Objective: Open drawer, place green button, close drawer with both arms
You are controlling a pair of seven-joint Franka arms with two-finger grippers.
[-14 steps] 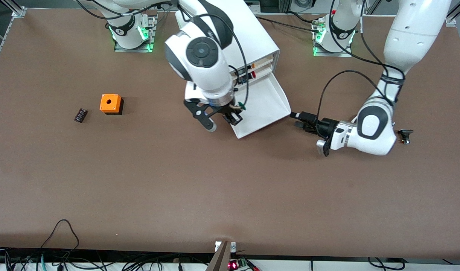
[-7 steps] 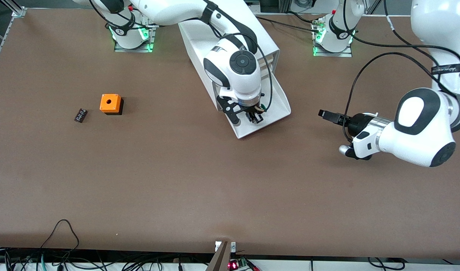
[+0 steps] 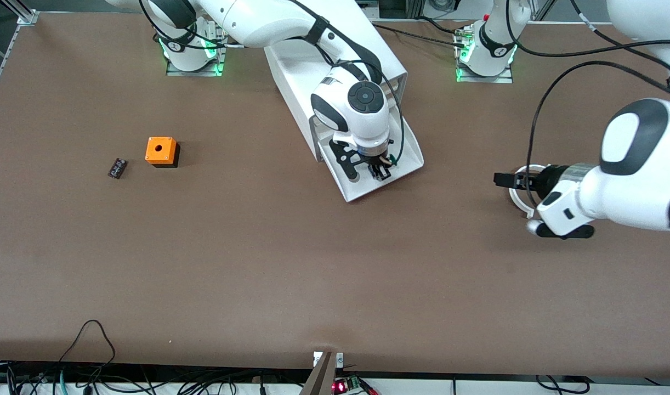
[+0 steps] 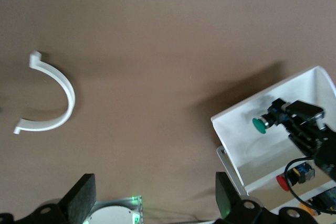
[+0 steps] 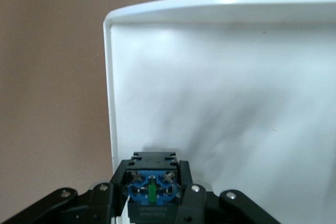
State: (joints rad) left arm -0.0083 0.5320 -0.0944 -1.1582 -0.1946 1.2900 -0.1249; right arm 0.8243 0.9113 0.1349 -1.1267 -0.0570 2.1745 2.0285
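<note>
Brown counter (image 3: 258, 263) spreads wide under both arms, with the large white cabinet (image 3: 313, 49) standing between the two arm bases. Its lowest drawer (image 3: 409, 164) is pulled out toward the front camera, its pale floor bare in the right wrist view.

Over that open drawer hangs the right hand (image 3: 378, 172), clenched on the button (image 4: 268, 120) — the left wrist view shows the round green cap pointing sideways, with the black body clamped between the black fingers (image 4: 302, 113). From the right wrist view, the blue base (image 5: 151, 187) of the button sits between the fingers, above the drawer floor; whether it touches the floor cannot be told.

Toward the left arm's end of the counter, the left hand (image 3: 502, 179) hovers over bare counter beside a white curved clip (image 4: 50, 95), fingers spread apart and holding nothing.

Toward the right arm's end sit an orange box (image 3: 161, 151) with a hole and, just beside it, a small black part (image 3: 117, 168).
</note>
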